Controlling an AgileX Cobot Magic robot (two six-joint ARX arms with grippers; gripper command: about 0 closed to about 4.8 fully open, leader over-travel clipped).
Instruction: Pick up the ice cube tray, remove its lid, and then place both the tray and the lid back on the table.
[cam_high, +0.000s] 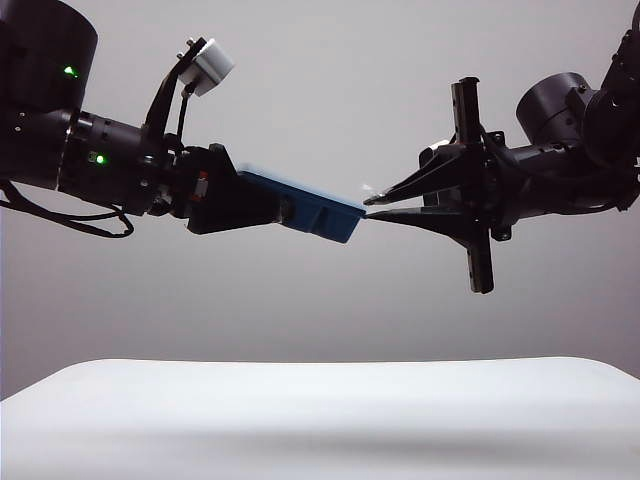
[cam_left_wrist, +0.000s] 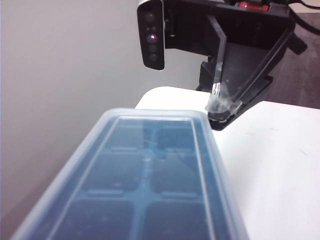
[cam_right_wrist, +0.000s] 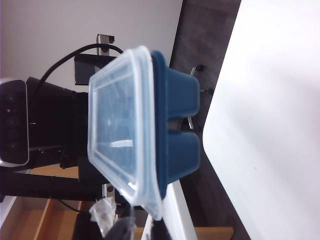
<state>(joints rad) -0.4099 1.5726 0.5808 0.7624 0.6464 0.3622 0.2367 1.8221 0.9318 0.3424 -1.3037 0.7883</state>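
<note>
The bench (cam_high: 320, 420) is filling the lower part of the exterior view, bare and white, with nothing resting on it. Above it, near the middle of the frame, the tray (cam_high: 318, 210) is hanging in the air, tilted down toward the right, with the lid (cam_left_wrist: 150, 165) seated on its top.

The left gripper (cam_high: 262, 203) is reaching in from the left of the frame and is clamped on the tray's left end, carrying it well clear of the bench.

The right gripper (cam_high: 372, 207) is coming in from the right, its fingers narrowing to a point at the tray's upper right corner. In the left wrist view its tips (cam_left_wrist: 220, 106) are sitting at the far corner of the lid, and they look nearly together there. Whether they are already pinching the lid's corner tab or only touching it, I cannot tell.

The step in hand appears to be taking hold of the lid's corner to peel it off. Doing this well likely means pinching only the thin lid edge, not the blue rim beneath, then lifting that corner up and away while the left gripper is holding the tray steady. A slipping pinch is the main risk.
</note>
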